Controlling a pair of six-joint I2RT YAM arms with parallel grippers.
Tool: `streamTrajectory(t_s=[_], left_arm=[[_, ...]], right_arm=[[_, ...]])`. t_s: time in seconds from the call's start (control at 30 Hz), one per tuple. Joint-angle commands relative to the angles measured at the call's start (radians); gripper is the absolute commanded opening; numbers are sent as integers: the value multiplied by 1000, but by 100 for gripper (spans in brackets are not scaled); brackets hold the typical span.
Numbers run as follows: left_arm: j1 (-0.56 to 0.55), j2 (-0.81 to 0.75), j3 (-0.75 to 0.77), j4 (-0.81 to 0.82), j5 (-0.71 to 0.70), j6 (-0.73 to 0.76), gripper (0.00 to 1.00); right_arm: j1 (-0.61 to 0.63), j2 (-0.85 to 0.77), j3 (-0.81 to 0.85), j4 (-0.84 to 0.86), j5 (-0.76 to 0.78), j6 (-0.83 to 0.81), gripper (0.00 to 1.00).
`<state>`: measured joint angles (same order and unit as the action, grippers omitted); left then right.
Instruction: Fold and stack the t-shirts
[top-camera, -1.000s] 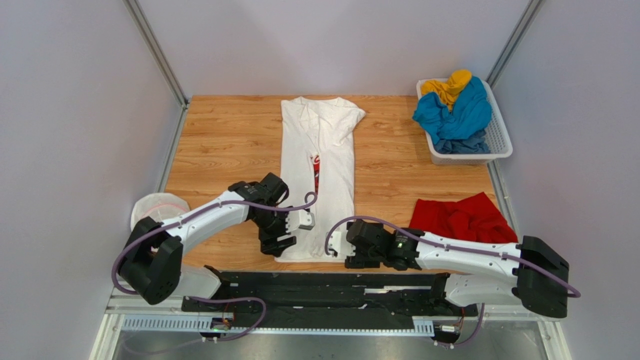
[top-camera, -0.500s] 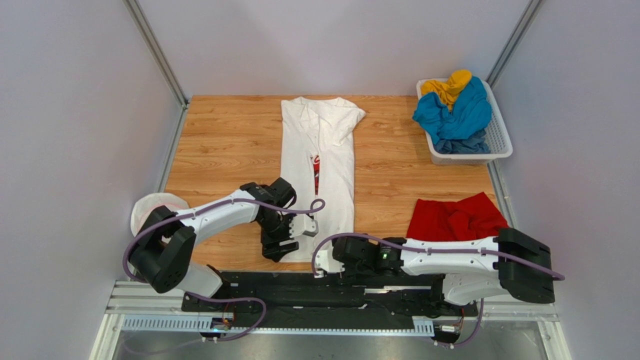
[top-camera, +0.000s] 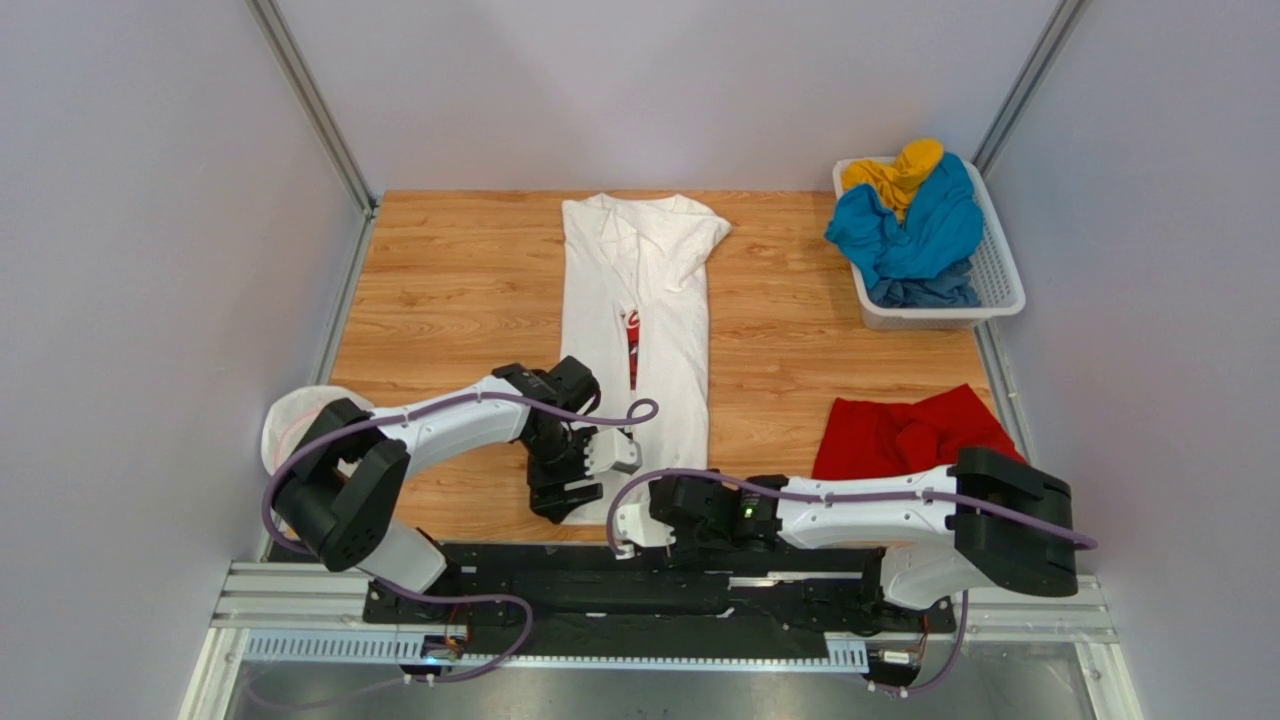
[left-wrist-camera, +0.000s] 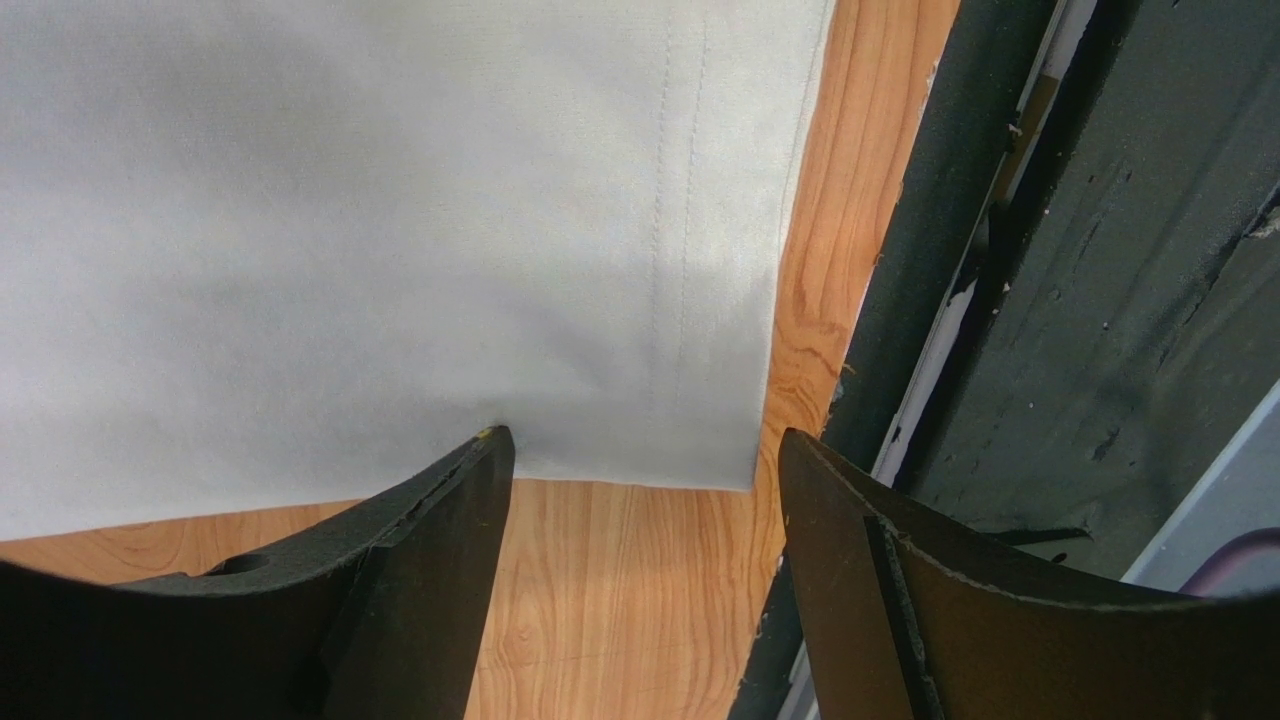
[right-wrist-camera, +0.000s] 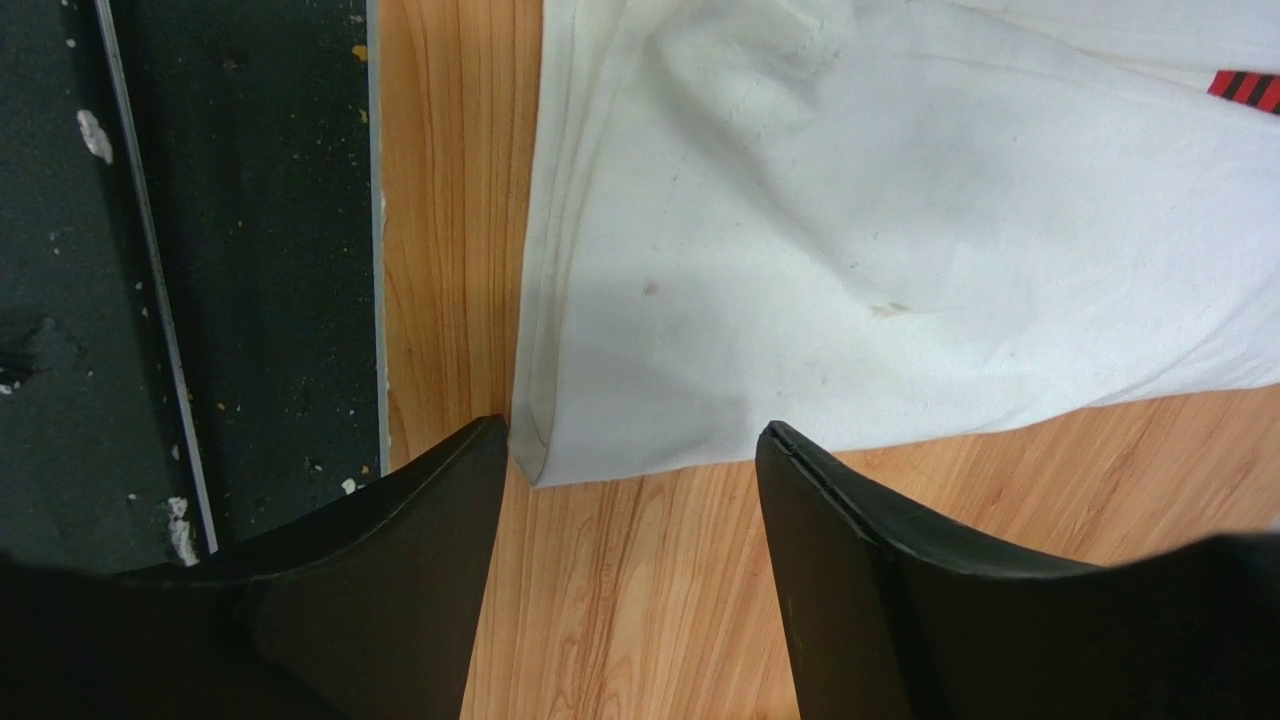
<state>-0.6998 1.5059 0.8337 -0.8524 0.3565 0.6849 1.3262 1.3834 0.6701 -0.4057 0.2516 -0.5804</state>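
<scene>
Where wood table (top-camera: 451, 270) bears t-shirt (top-camera: 639, 300) | left end effector (left-wrist-camera: 639, 437) spread, empty | right end effector (right-wrist-camera: 628, 429) likewise

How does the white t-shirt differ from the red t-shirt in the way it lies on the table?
The white t-shirt lies flat, folded into a long narrow strip down the middle of the table; the red t-shirt lies rumpled near the right edge. The white one shows a red print along its fold; the red one looks plain. Both rest on the wood, outside the basket.
</scene>
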Motion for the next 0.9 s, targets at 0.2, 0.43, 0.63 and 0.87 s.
streamTrajectory(t_s=[0.2,0.43,0.63,0.87], left_arm=[[-13,17,11,21,16,-5,74],[-29,62,25,23,-7,-16,62],[-49,76,12,39,-37,-57,51],[-95,100,5,38,-40,-94,43]], right_arm=[[4,32,8,94,8,-41,64],[4,37,3,99,20,-44,63],[2,31,-4,91,28,-45,62],[2,28,6,79,31,-44,61]])
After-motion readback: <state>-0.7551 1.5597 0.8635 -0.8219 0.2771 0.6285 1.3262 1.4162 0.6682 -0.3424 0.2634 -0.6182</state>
